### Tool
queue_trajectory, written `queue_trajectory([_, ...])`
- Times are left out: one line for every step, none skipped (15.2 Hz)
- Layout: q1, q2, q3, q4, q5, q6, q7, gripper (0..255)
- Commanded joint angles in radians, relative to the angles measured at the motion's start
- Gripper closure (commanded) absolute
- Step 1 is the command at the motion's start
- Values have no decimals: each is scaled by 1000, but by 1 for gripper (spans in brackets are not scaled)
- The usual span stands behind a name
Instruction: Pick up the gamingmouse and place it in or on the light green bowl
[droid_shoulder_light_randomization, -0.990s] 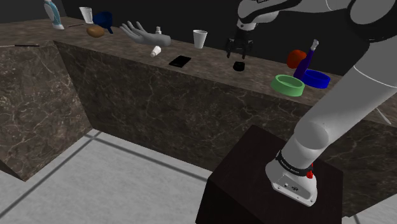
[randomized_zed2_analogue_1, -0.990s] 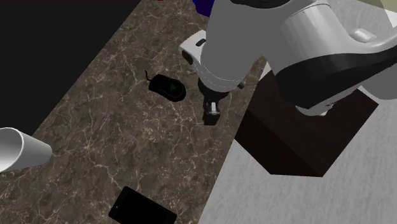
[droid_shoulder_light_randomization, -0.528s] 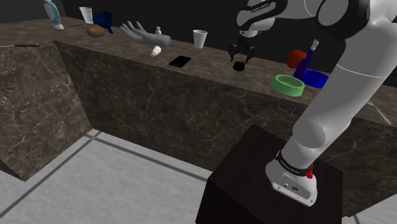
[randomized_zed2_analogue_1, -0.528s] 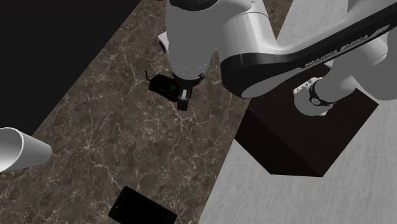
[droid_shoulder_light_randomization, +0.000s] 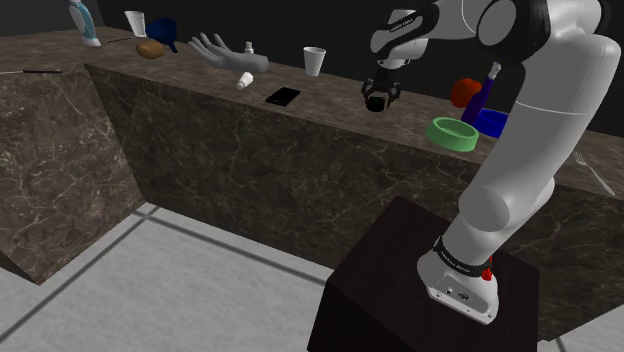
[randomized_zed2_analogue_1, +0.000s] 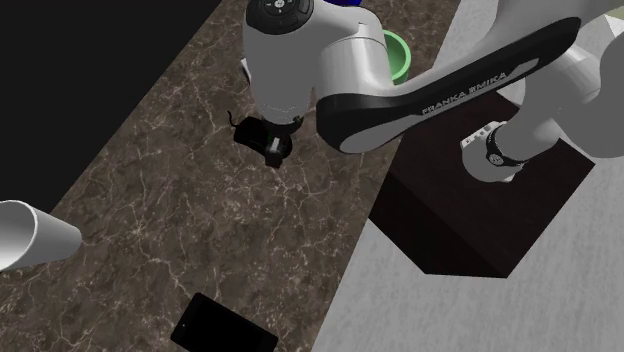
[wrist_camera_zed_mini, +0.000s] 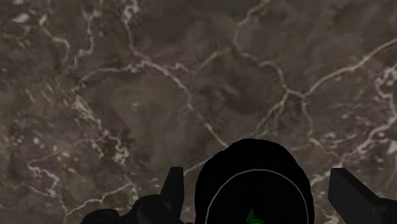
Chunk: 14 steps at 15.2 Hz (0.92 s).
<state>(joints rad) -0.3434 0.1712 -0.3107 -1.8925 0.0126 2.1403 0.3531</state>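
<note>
The gaming mouse (wrist_camera_zed_mini: 254, 181) is black with a small green logo and lies on the dark marble counter (wrist_camera_zed_mini: 159, 76). My gripper (wrist_camera_zed_mini: 257, 198) is open and straddles it, one finger (wrist_camera_zed_mini: 172, 188) on each side, with a narrow gap to the mouse's flanks. In the shoulder view the gripper (droid_shoulder_light_randomization: 377, 99) hangs just over the mouse (droid_shoulder_light_randomization: 375, 105), and the light green bowl (droid_shoulder_light_randomization: 452, 134) sits on the counter to that view's right. In the second exterior view the arm covers most of the mouse (randomized_zed2_analogue_1: 249, 131), and the bowl (randomized_zed2_analogue_1: 399, 56) peeks out behind the arm.
Past the green bowl stand a blue bowl (droid_shoulder_light_randomization: 498, 124), a purple bottle (droid_shoulder_light_randomization: 485, 96) and a red object (droid_shoulder_light_randomization: 464, 92). A black phone (droid_shoulder_light_randomization: 283, 96) and a white cup (droid_shoulder_light_randomization: 315, 61) sit further along towards the shoulder view's left. The counter's front edge runs close by.
The arm swung across the counter and brought the open gripper from beside the mouse to directly over it, fingers now on either side. The mouse has not moved.
</note>
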Motion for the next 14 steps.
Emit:
queue_trajectory([-1,15,1,-13,5,28,-1,0])
queue_trajectory([-1,19,1,-16,7,35,-2,0])
queue_trajectory([-1,19,1,-16,7,35,-2,0])
queue_trajectory([-1,19,1,-16,7,35,-2,0])
queue_trajectory([-1,19,1,-16,7,35,-2,0])
queue_trajectory([-1,19,1,-16,7,35,-2,0])
queue_trajectory([-1,19,1,-16,7,35,-2,0])
queue_trajectory([-1,19,1,-16,7,35,-2,0])
queue_trajectory([-1,19,1,-16,7,35,-2,0])
queue_trajectory([-1,19,1,-16,7,35,-2,255])
queue_trajectory([-1,19,1,-16,7,35,-2,255])
queue_trajectory([-2,19,1,-16,7,35,-2,255])
queue_trajectory([-2,19,1,-17,7,35,-2,255])
queue_trajectory([-2,19,1,-17,7,35,-3,255])
